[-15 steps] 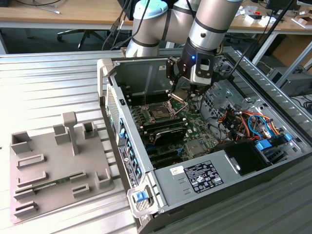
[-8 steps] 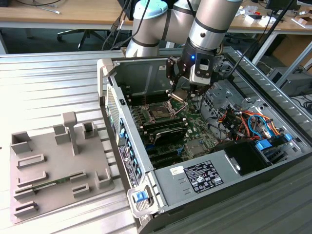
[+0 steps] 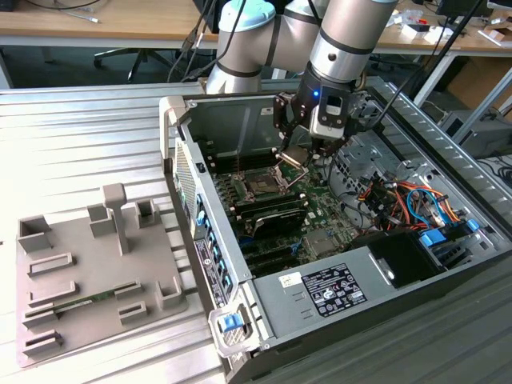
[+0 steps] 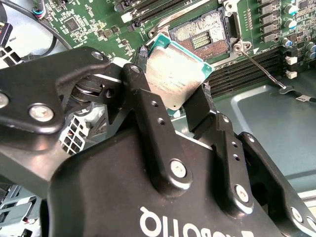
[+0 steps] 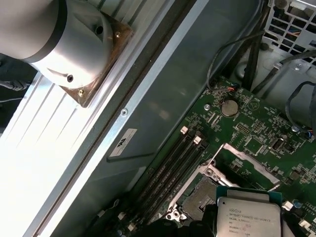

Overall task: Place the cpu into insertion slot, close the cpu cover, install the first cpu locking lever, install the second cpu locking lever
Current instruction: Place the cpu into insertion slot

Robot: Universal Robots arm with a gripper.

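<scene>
The cpu [image 4: 173,69] is gripped by two opposite edges between the fingers of the gripper [image 4: 170,94], which are closed only as far as the chip's width. It is held clear above the open insertion slot [image 4: 202,34], a little to one side of it and seemingly tilted against it. If it were lowered askew or off the slot's outline, a corner could be pressed into the slot's contacts (easily bent, it is judged). With a slack grip it could be dropped onto the slot.
</scene>
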